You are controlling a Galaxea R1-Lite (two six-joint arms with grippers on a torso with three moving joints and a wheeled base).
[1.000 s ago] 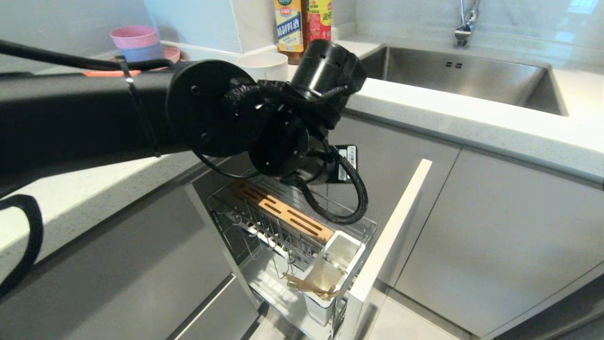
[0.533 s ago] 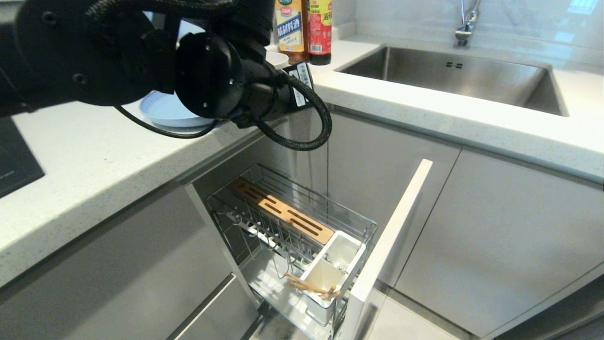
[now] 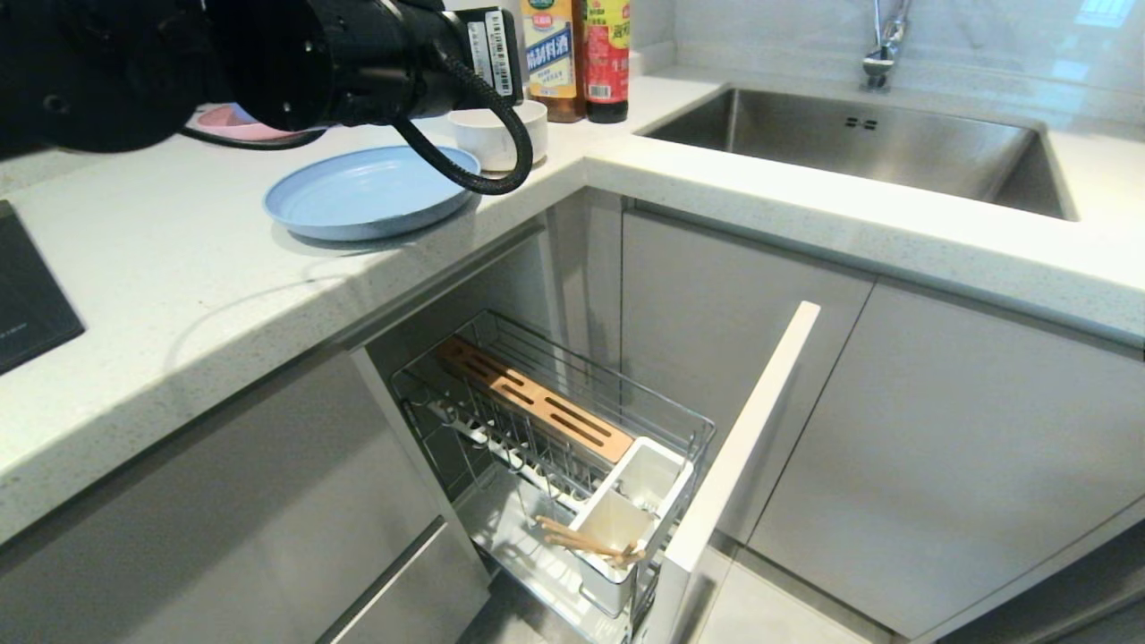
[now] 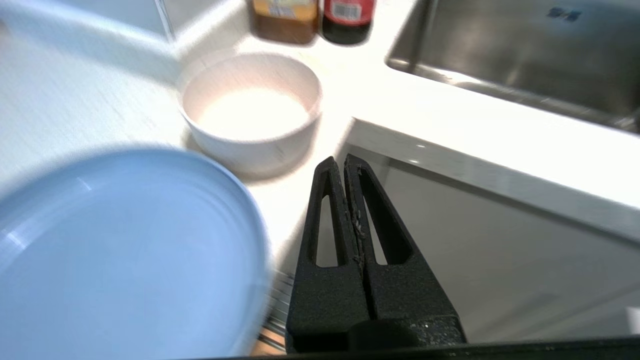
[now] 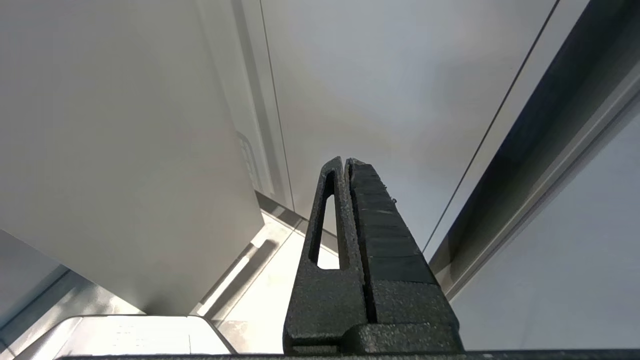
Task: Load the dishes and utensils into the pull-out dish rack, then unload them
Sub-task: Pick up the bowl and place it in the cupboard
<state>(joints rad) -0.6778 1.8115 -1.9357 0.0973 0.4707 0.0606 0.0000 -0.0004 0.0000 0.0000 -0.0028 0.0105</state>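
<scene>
Left pincer (image 4: 345, 162): clenched, empty, above the counter (image 3: 179, 295) edge just beside the plate (image 3: 371, 190) and bowl (image 3: 501, 134). Both likely rigid, light, slick; grip each by its rim. Chopsticks (image 3: 586, 541) lie in the pull-out dish rack (image 3: 555, 447). Right pincer (image 5: 345, 162): clenched, parked.

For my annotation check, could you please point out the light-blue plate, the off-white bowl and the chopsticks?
light-blue plate (image 3: 362, 190): head view, on its flat inner face.
off-white bowl (image 4: 250, 107): left wrist view, on its inside bottom.
chopsticks (image 3: 586, 541): head view, mid-length, by the white cup.
</scene>
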